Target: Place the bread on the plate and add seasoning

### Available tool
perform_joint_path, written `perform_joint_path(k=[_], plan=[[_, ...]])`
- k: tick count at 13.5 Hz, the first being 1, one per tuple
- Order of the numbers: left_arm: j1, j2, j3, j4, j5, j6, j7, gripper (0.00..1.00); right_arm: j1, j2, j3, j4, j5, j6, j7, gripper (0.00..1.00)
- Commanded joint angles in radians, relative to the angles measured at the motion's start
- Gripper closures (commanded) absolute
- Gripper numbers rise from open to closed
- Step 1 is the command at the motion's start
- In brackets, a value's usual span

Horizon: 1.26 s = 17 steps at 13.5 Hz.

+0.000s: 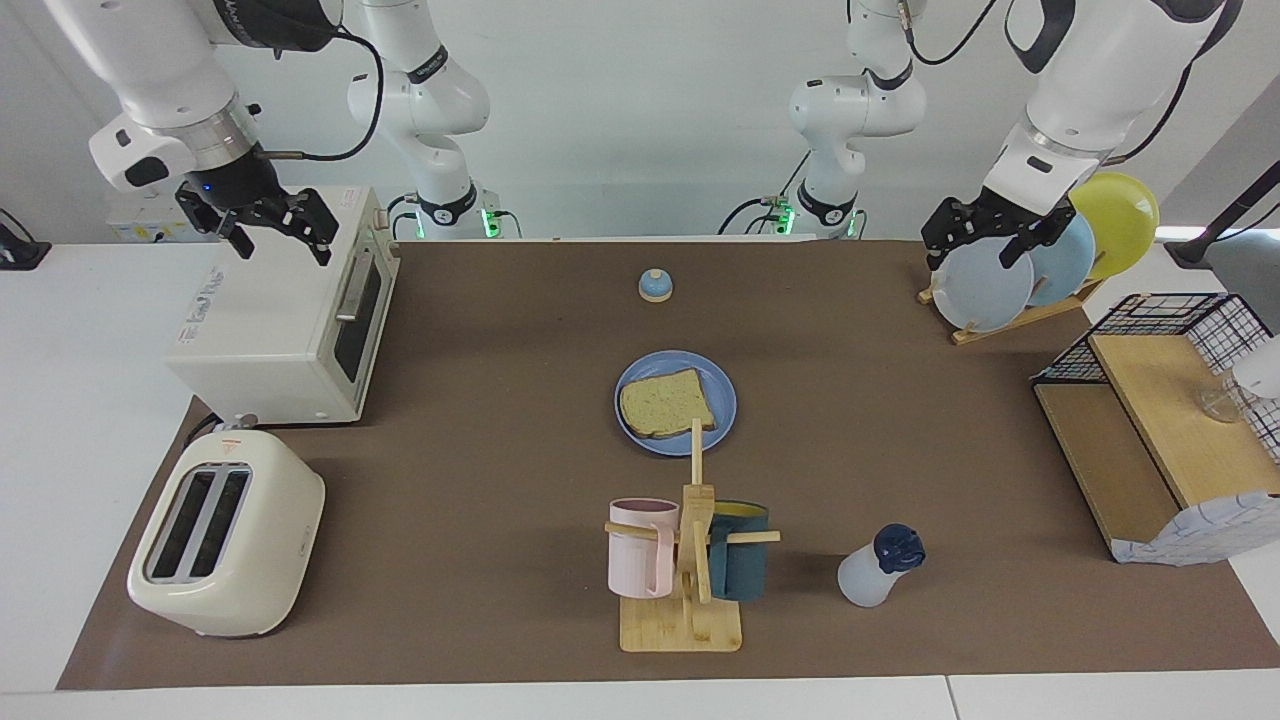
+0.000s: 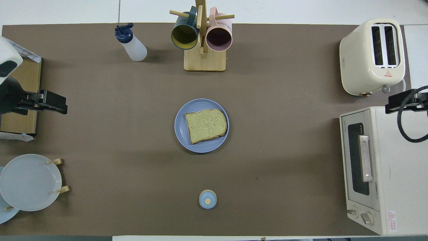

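Bread is being shown on the plate, mid-frame.

Seasoning is sitting lower right. Left gripper and right gripper are being held up top, fingers seemingly apart.

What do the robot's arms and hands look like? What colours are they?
Both arms are chunky white tubes with black bands at the joints and black cables looping alongside. The left gripper and right gripper are black two-finger claws below silver wrist rings. Green lights glow at the bases.
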Motion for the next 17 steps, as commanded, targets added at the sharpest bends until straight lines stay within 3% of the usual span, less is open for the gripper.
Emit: perform_joint_path(k=[1,3,5,6,17], plan=[[0.036,-0.079,-0.008,-0.15,-0.026,0.127,0.025,0.0,-0.004,-0.012,0.006,-0.007,-0.021,0.016,-0.017,0.0],[0.036,-0.046,-0.009,-0.103,-0.028,0.158,0.016,0.0,-0.004,-0.012,0.006,-0.009,-0.021,0.017,-0.017,0.0],[0.036,0.002,-0.009,0.029,-0.023,0.041,0.016,0.0,-0.004,-0.012,0.006,-0.009,-0.021,0.017,-0.017,0.0],[0.036,0.01,-0.009,0.048,-0.021,0.017,0.023,0.0,-0.004,-0.012,0.006,-0.009,-0.021,0.016,-0.017,0.0],[0.047,0.002,-0.009,0.025,-0.02,0.025,0.093,0.0,-0.004,-0.012,0.006,-0.009,-0.021,0.016,-0.017,0.0]])
